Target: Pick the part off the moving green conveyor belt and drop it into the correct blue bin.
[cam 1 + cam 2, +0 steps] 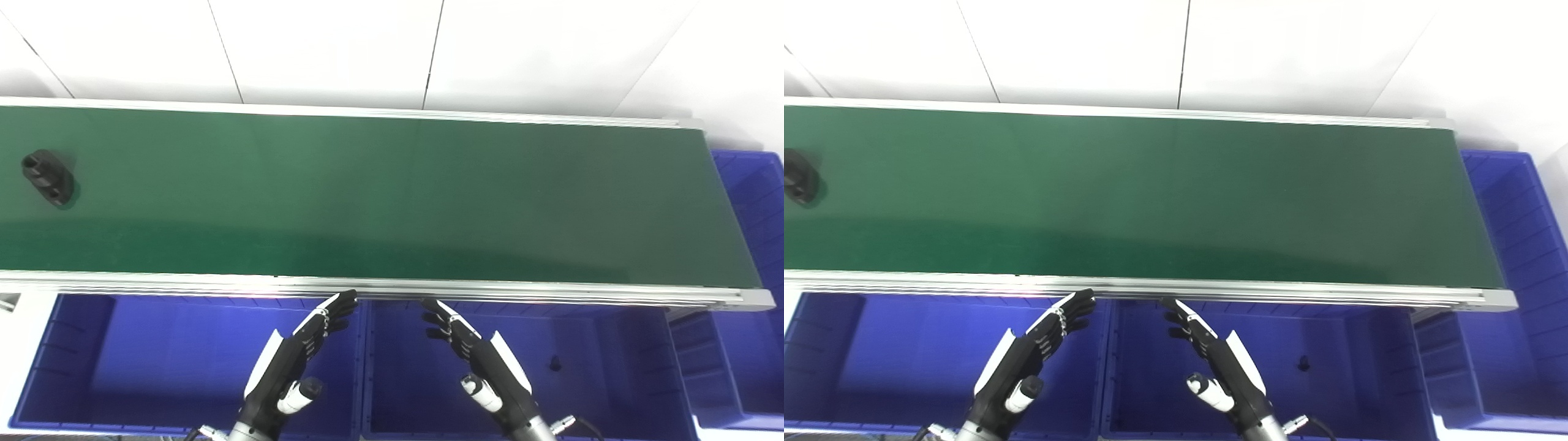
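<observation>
A black part (48, 177) with round holes lies at the far left of the green conveyor belt (380, 196); in the right eye view it (797, 174) is cut by the left edge. My left hand (294, 361) is open and empty, hovering over the left blue bin (153, 361), below the belt's near rail. My right hand (478, 355) is open and empty over the middle blue bin (600, 367). Both hands are far from the part.
A small black piece (555, 362) lies in the middle bin. A third blue bin (756, 202) stands past the belt's right end. The belt's aluminium near rail (380, 286) runs just above my fingertips. White wall panels stand behind.
</observation>
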Robot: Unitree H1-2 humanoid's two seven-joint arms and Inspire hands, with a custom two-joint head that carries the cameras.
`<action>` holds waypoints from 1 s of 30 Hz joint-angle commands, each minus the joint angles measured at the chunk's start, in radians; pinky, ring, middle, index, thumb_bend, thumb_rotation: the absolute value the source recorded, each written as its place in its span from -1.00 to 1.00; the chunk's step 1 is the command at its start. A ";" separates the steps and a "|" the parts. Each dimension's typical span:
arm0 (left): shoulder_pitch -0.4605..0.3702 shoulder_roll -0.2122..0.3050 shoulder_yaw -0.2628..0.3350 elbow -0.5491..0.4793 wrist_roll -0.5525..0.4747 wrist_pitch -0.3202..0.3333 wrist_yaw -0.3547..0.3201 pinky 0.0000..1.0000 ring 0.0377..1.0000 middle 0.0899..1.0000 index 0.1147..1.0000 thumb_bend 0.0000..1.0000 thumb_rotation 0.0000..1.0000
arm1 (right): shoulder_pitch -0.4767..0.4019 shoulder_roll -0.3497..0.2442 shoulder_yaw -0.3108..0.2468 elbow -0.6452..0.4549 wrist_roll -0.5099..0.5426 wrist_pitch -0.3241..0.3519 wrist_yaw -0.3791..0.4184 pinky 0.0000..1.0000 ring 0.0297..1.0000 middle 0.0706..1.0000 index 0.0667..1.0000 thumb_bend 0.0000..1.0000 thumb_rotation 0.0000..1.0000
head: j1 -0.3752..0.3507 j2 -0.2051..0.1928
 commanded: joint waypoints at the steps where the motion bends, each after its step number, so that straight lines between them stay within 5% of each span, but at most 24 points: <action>1: 0.007 0.004 -0.001 -0.014 -0.001 -0.037 0.004 0.72 0.79 0.76 0.74 1.00 0.96 | 0.007 0.006 0.001 -0.024 -0.001 -0.058 -0.001 0.67 0.81 0.87 0.81 1.00 1.00 | 0.001 0.001; 30: 0.001 0.004 0.000 -0.005 0.003 -0.032 0.004 0.70 0.78 0.76 0.74 1.00 0.95 | -0.020 -0.028 0.069 -0.021 -0.045 -0.058 -0.063 0.65 0.79 0.85 0.81 1.00 1.00 | 0.005 -0.006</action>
